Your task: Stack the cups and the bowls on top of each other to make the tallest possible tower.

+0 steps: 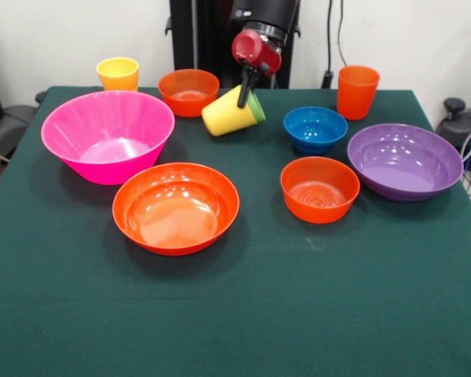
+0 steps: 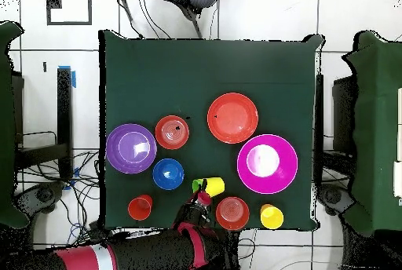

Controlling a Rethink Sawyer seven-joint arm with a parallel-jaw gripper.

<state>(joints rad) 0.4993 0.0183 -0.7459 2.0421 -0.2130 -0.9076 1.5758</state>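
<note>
My gripper (image 1: 246, 93) hangs at the table's far side, shut on the rim of a yellow cup (image 1: 229, 114) that lies tilted, with a light green cup (image 1: 257, 105) showing at its open end. In the overhead view the gripper (image 2: 202, 198) is just below these cups (image 2: 212, 186). Standing apart on the cloth are the big pink bowl (image 1: 107, 133), wide orange bowl (image 1: 176, 206), wide purple bowl (image 1: 404, 161), blue bowl (image 1: 315, 128), two small orange bowls (image 1: 319, 188) (image 1: 188, 91), a second yellow cup (image 1: 118, 74) and the taller orange cup (image 1: 357, 91). No tower stands.
The table is covered with a dark green cloth (image 1: 235, 314). The robot's black pedestal (image 1: 196, 35) stands behind the far edge. Chairs and cables surround the table in the overhead view.
</note>
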